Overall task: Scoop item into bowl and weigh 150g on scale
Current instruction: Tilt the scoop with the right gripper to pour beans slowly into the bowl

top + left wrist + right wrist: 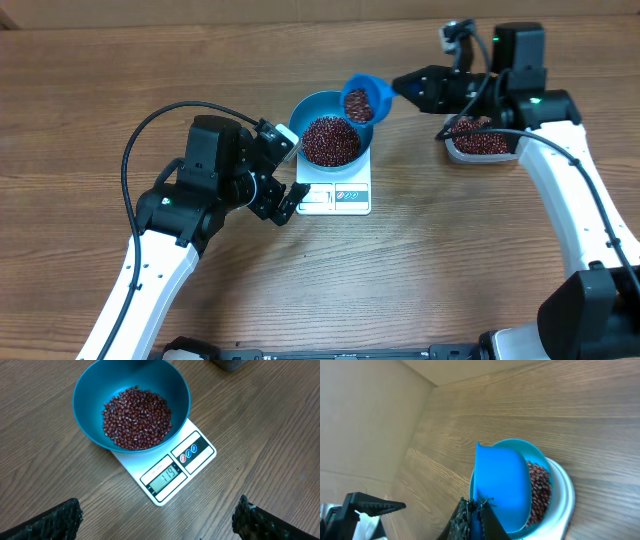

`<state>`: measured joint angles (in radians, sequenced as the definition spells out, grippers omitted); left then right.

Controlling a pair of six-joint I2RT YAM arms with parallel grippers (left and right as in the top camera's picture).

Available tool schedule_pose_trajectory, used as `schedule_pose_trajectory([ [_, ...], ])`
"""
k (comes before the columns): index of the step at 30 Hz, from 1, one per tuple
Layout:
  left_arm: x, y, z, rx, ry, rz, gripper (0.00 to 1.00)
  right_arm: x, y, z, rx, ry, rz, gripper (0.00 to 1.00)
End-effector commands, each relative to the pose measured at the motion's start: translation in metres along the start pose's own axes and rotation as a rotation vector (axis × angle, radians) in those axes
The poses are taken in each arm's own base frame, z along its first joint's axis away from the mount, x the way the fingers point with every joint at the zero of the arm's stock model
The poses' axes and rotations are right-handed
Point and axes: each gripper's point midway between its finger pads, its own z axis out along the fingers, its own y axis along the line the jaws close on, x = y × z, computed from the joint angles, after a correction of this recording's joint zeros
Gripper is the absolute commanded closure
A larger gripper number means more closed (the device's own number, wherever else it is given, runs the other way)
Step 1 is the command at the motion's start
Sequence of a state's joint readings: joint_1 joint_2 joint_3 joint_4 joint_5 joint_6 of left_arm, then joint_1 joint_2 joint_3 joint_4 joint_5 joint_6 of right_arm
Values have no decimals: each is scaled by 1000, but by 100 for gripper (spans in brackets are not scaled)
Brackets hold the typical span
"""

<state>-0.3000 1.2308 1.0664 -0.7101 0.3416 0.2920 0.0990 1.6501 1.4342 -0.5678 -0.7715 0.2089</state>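
On the wooden table [420, 260] a small white kitchen scale [336, 192] is seen near the middle of the overhead view. A round teal-blue bowl [312, 105] is set on the scale, covering its 12 o'clock part and overhanging it. The display [165, 477] and three small round buttons [188, 453] are left uncovered along the 6 o'clock edge. The figure 119 can be read on the display in the left wrist view.

A loose heap of dark red-brown beans [330, 141] is held in the bottom of the bowl.

A bright blue scoop [375, 92] is held over the bowl's rim at about 2 o'clock, with more beans seen inside it. Its handle is clamped between the closed jaws of the right gripper [398, 88], which reaches in from 3 o'clock. In the right wrist view the scoop's smooth blue underside is seen directly above the bowl, part of the heap being hidden by it.

A clear plastic tub [482, 146] with beans in it is placed at 3 o'clock of the bowl, well apart from it and partly under the right arm.

The left gripper [283, 170] is held just beside the scale at 9 o'clock, its jaws spread wide with nothing between them. Its fingers [55, 521] are seen in the lower corners of the left wrist view.
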Motion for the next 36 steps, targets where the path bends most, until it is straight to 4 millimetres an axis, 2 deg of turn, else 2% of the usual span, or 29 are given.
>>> schedule_pose_trajectory([
  [1,3,-1,3,17,6,8,0,-16,27,-4,33,-62,-110,96],
  [11,3,-1,3,17,6,8,1,-8,33,19,168,-52,-351,96],
  [19,3,-1,3,17,6,8,0,2,54,35,131,-21,-587,96],
  [24,3,-1,3,17,6,8,1,5,58,37,123,-9,-696,96],
  [36,3,-1,3,17,6,8,1,5,58,37,123,-5,-749,96],
])
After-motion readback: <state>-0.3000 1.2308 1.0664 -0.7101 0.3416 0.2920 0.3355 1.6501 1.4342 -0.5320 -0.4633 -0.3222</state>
